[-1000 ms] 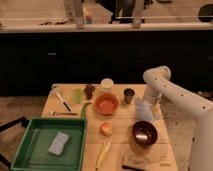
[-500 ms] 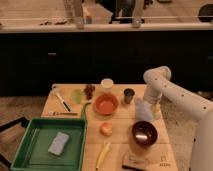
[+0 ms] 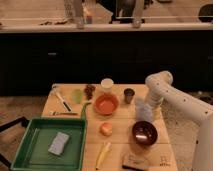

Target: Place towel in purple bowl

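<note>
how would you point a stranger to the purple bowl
On the right of the wooden table, the gripper hangs at the pale towel. In front of it is the purple bowl: dark and glossy inside, unlike the orange-red bowl mid-table.

Nothing readable anywhere, honestly. There are a few small dark marks (image 3: 162, 160) on the bench (image 3: 122, 120) near its front right corner, but I can't make them out (the gripper (image 3: 146, 106), at the right side by the towel (image 3: 141, 112), carries no lettering either).

The gripper (image 3: 145, 104), just behind the purple bowl (image 3: 136, 137), is lost against the towel (image 3: 143, 113) and cannot be made out. The arm (image 3: 190, 107) is cut off by the right edge.
</note>
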{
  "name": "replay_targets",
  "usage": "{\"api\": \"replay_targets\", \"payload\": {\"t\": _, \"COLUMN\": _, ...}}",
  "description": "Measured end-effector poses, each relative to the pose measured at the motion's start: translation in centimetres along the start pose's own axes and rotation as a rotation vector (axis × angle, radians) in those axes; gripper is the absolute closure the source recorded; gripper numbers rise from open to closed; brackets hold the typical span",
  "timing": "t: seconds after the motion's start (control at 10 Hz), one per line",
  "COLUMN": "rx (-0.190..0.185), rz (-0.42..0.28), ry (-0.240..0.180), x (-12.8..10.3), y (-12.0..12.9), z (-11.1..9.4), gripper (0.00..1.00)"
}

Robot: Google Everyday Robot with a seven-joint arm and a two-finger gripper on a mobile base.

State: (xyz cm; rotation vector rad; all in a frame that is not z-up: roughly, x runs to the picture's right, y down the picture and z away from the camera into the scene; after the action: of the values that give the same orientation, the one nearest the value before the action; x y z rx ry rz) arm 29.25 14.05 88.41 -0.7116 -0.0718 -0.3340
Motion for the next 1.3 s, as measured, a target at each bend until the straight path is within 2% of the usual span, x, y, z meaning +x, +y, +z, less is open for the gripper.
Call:
{"api": "replay_targets", "payload": {"t": 0.2, "rx": 0.039, "rz": -0.004, "ry": -0.010, "x": 0.1, "y": -0.5, "z": 1.1, "gripper": 0.20}}
{"api": "replay_targets", "payload": {"t": 0.5, "rx": 0.034, "rz": -0.023, "ry": -0.035, "x": 0.0, "y": -0.8, "z": 3.2, "gripper": 0.20}}
{"api": "replay_targets", "payload": {"t": 0.6, "rx": 0.017, "rz": -0.035, "ry": -0.041, "x": -0.1, "y": -0.7, "z": 3.8, "gripper": 0.22}}
{"api": "replay_targets", "payload": {"t": 0.9, "rx": 0.005, "rz": -0.050, "ry": -0.047, "x": -0.2, "y": -0.7, "z": 3.9, "gripper": 0.48}}
{"api": "replay_targets", "payload": {"t": 1.0, "rx": 0.012, "rz": -0.051, "ry": -0.047, "x": -0.2, "y": -0.9, "z": 3.7, "gripper": 0.58}}
{"api": "replay_targets", "payload": {"t": 1.3, "rx": 0.009, "rz": -0.057, "ry": -0.051, "x": -0.7, "y": -1.2, "z": 3.1, "gripper": 0.90}}
